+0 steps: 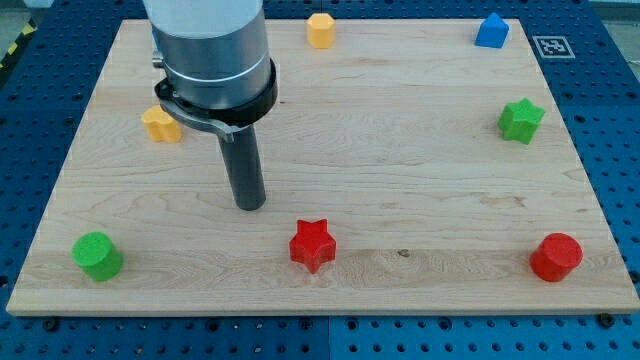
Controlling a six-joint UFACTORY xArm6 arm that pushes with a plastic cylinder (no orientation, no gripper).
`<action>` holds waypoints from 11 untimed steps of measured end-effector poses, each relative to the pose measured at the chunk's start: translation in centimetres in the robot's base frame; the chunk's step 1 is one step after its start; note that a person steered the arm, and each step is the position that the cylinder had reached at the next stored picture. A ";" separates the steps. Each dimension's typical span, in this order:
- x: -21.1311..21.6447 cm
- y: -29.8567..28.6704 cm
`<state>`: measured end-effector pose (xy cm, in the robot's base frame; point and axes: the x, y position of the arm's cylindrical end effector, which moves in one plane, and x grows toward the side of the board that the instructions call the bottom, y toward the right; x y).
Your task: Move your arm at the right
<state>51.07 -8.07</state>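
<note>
My tip (pixel 250 205) rests on the wooden board (pixel 400 150), left of centre. The red star block (pixel 312 244) lies just below and to the right of the tip. A yellow block (pixel 161 125) sits up and to the left of the tip, partly behind the arm's grey body (pixel 208 45). The green cylinder (pixel 97 256) is at the bottom left. A yellow hexagonal block (pixel 320 30) is at the top centre. On the view's right are a blue block (pixel 491 31), a green star (pixel 520 120) and a red cylinder (pixel 556 257).
The board lies on a blue perforated table (pixel 615 110). A printed marker tag (pixel 553 46) sits off the board's top right corner.
</note>
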 end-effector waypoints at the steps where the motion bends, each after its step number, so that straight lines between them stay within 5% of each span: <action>1: 0.0 0.0; 8: -1.4 0.0; 11: -15.0 9.0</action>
<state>36.08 0.96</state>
